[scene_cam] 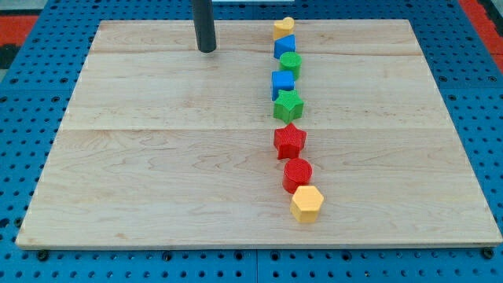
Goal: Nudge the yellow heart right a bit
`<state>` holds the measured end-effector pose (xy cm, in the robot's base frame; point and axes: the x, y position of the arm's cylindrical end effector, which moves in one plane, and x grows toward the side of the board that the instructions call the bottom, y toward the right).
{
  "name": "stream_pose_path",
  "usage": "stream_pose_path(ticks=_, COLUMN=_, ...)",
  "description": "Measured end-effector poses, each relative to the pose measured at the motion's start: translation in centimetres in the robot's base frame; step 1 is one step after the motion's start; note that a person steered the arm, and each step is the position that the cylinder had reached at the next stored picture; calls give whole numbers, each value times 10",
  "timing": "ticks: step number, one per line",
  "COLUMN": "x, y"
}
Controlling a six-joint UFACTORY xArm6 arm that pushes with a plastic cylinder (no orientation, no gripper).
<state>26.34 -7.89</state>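
The yellow heart [284, 28] sits at the very top of the frame, right of centre, at the head of a column of blocks that runs down the wooden board [157, 173]. Just below it, touching or nearly so, is a blue block [284, 46], then a green round block [291, 63], a second blue block [282, 82], a green star [288, 104], a red star [289, 141], a red round block [298, 174] and, lowest, a yellow hexagon [307, 203]. My tip [207, 49] stands in the upper left-centre of the frame, well apart from the heart and to its left, touching no block. To do this well, I judge I should bring my tip up level with the heart, close on its left side, and then push right with a short stroke, stopping soon since only a small shift is asked. The risk I see is the blue block beneath: if I come in too low I could catch it and drag it along, so I would keep my line toward the heart's upper half. The heart also lies near the board's top edge, so the push should run straight right, not upward. As for a pincer, this rig has none: the arm ends in a plain dark rod, so there is nothing to open or close, and it holds nothing.
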Motion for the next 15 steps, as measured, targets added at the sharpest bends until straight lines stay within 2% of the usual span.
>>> stream_pose_path(ticks=6, x=-6, y=0)
stream_pose_path(ticks=7, x=5, y=4)
stream_pose_path(ticks=8, x=81, y=13)
stream_pose_path(ticks=9, x=134, y=-3)
stream_pose_path(ticks=11, x=-6, y=-5)
stream_pose_path(ticks=12, x=-51, y=40)
stream_pose_path(ticks=13, x=-70, y=97)
stream_pose_path(ticks=14, x=-70, y=139)
stream_pose_path(ticks=15, x=-32, y=194)
